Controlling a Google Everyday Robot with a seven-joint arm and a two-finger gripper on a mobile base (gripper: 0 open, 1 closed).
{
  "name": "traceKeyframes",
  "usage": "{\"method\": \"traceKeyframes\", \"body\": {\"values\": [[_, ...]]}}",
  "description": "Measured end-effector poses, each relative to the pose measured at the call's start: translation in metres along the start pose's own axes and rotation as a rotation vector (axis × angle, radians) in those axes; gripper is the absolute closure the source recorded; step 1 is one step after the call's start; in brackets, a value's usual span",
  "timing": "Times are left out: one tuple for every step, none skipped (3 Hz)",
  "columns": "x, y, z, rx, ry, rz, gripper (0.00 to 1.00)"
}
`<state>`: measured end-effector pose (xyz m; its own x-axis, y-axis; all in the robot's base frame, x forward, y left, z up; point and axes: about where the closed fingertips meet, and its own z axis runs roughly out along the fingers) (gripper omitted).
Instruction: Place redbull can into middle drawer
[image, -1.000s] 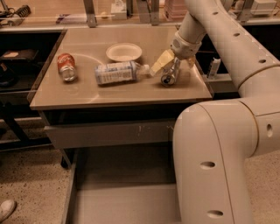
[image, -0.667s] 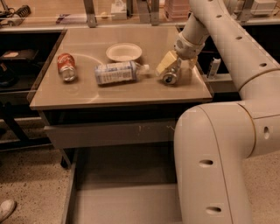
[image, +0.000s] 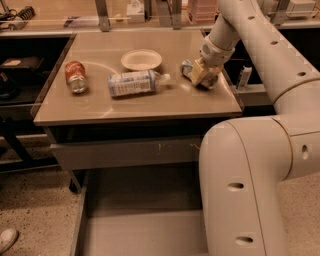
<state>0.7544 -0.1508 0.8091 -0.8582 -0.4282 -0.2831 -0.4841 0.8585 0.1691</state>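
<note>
So my claw (image: 202, 77) is down on the right side of the tabletop (image: 150, 107), right up against the redbull can (image: 186, 68). The can's lying on the table with its blue-and-silver end poking out to the left of the claw and its other end showing at the claw's lower right, and honestly I can't tell if I've got it pinched or if the claw is just parked over it. To the left there's a small white plate (image: 141, 59), a plastic bottle (image: 135, 83) on its side just in front of that, and a red soda can (image: 75, 76) near the left edge. The middle drawer (image: 145, 232) is pulled out down below the table, nothing in it.
</note>
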Motion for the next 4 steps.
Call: {"method": "traceKeyframes", "body": {"values": [[0.000,0.000,0.000,0.000,0.000,0.000,0.89],[0.000,0.000,0.000,0.000,0.000,0.000,1.00],[0.000,0.000,-0.002,0.000,0.000,0.000,1.00],[0.011,-0.003,-0.018,-0.017,-0.048,0.004,1.00]]}}
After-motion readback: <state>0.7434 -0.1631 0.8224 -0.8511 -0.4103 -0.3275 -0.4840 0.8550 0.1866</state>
